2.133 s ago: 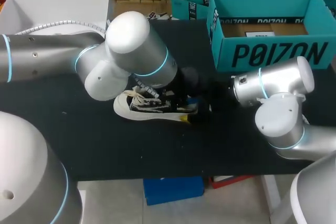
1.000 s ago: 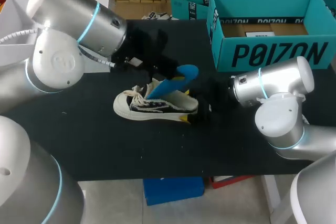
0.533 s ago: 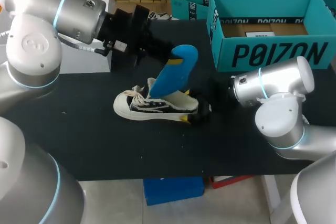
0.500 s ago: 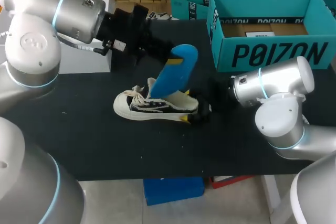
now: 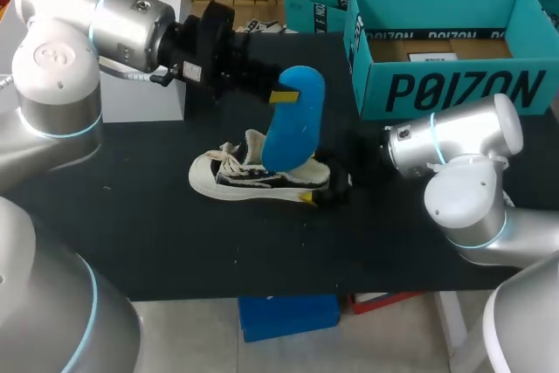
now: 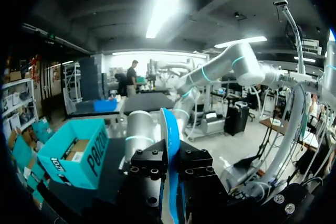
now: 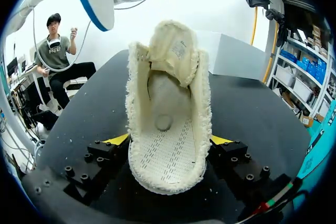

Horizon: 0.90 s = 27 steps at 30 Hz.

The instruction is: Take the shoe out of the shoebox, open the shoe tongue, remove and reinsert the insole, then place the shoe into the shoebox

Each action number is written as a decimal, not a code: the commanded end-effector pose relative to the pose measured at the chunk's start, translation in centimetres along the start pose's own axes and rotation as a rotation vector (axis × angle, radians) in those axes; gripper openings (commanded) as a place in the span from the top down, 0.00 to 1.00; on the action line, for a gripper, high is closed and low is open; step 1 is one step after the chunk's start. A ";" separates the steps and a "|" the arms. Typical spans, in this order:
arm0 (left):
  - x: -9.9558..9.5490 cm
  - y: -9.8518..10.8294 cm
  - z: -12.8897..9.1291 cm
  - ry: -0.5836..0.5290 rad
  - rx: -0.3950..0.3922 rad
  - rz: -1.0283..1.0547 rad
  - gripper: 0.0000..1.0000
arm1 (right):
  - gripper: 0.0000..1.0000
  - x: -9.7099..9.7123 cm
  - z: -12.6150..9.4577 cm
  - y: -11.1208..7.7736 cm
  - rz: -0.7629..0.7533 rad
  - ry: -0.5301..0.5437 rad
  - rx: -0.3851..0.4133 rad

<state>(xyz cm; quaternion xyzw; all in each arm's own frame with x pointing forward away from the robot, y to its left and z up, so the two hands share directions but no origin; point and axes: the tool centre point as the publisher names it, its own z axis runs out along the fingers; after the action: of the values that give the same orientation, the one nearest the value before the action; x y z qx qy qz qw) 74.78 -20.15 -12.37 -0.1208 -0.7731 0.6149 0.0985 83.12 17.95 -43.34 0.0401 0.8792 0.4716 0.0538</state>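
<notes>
Shoe (image 5: pixel 253 179): out of the shoebox, lying on the black table (image 5: pixel 175 242) between the arms, with its heel toward my right.
Insole (image 5: pixel 293 124): blue and held nearly upright over the shoe's opening (I cannot tell if its lower end is clear).
Left gripper (image 6: pixel 172 166): pinched narrow on the insole's upper end.
Right gripper (image 7: pixel 169 145): clamped on the shoe's heel from both sides.
Handling: the shoe looks light, with a soft upper and a stiffer sole, so the heel is the firm place to hold. The insole looks thin and floppy and is best held near one end.
Count: one shoe, one insole, at least two teal shoeboxes (image 5: pixel 454 85), one white box (image 5: pixel 105 6), two grippers.
</notes>
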 end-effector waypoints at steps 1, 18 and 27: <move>0.0 0.0 0.1 -0.001 -0.002 0.002 1.00 | 1.00 0.0 0.2 -0.1 0.002 -0.002 0.002; -0.3 -2.0 -2.0 -0.044 0.167 -0.181 1.00 | 1.00 0.0 0.2 -0.1 0.002 -0.002 0.002; -0.4 -6.5 -3.2 -0.032 0.289 -0.247 1.00 | 1.00 0.0 0.2 -0.1 0.002 -0.002 0.002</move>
<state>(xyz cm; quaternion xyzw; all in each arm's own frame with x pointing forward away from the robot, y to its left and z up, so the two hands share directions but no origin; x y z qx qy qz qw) 75.90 -18.70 -5.65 -0.0017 -0.6870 0.7037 0.1811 83.12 17.94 -43.35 0.0401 0.8793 0.4716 0.0538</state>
